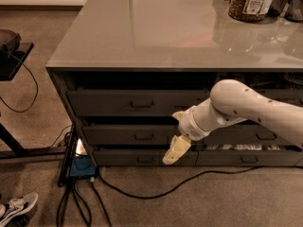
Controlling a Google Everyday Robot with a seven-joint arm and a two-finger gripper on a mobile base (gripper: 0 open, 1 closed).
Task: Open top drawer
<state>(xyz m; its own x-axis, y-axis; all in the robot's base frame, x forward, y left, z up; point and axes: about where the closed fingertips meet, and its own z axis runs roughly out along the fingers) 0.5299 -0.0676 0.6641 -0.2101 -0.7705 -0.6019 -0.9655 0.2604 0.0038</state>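
Your robot's pale cream claw (pixel 173 151) is hanging tip-down at the end of the white arm (pixel 236 109), which is reaching in from the right edge of the camera view. The claw is showing as two pale fingers, spread apart. It is hovering in front of the shallower grey drawers. Its tip is crossing the lowest drawer front (pixel 128 157), just right of that drawer's small handle, and the second drawer (pixel 118 135) is sitting behind its upper part.

The wide dark-grey metal top drawer (pixel 104 103) is lying above and to the left of the claw, directly under the glossy grey worktop (pixel 142 32), with a dark shadowed gap running between panel and worktop. Its small rectangular centre pull handle (pixel 142 104) is standing apart from the claw.

The arm is partly covering the neighbouring drawer stack (pixel 255 159). A clear jar of brown contents (pixel 251 1) is standing at the worktop's far right. A black cable (pixel 156 191) is snaking over the brown floor below, near a blue box (pixel 83 166) at the cabinet's left foot.
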